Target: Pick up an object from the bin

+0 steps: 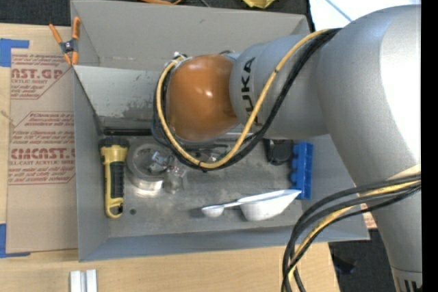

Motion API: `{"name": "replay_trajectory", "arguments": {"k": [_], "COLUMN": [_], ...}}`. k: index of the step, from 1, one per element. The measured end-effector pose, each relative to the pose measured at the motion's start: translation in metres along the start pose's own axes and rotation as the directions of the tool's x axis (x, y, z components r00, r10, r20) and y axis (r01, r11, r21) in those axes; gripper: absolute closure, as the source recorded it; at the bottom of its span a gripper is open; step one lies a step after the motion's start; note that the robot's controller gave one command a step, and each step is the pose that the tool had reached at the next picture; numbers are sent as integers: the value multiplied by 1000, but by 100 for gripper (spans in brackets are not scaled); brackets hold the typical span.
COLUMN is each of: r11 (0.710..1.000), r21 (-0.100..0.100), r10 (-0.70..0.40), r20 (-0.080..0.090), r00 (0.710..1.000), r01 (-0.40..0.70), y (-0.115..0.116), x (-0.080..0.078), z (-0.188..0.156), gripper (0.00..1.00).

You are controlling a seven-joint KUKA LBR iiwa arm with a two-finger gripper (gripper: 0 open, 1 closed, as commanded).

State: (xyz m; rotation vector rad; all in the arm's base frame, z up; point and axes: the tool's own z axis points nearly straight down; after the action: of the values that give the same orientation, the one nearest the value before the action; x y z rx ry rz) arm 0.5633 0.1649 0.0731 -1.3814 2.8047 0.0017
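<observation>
We see the gripper (170, 167), under the orange wrist cover (198, 96), low over a clear round tub (145, 171) at the bin's (109, 85) 9 o'clock, yellow-black torch (113, 178) further out at 9, white scoops (263, 205) at 5, blue block (302, 166) at 3; jaw state we can't tell.

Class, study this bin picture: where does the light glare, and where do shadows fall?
Camera view: a soft sheen lies on the orange wrist cover and along the grey arm. The arm throws shadow on the bin floor beneath it, up to the blue block. The white spoons and the yellow-and-black tool lie well lit.
</observation>
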Motion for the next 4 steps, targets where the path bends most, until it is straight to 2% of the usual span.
{"name": "replay_trajectory", "arguments": {"k": [4], "r11": [1000], "r21": [-5], "r10": [-10], "r20": [-10], "r00": [1000], "r01": [10], "y": [2], "x": [3], "z": [-29], "gripper": [100]}}
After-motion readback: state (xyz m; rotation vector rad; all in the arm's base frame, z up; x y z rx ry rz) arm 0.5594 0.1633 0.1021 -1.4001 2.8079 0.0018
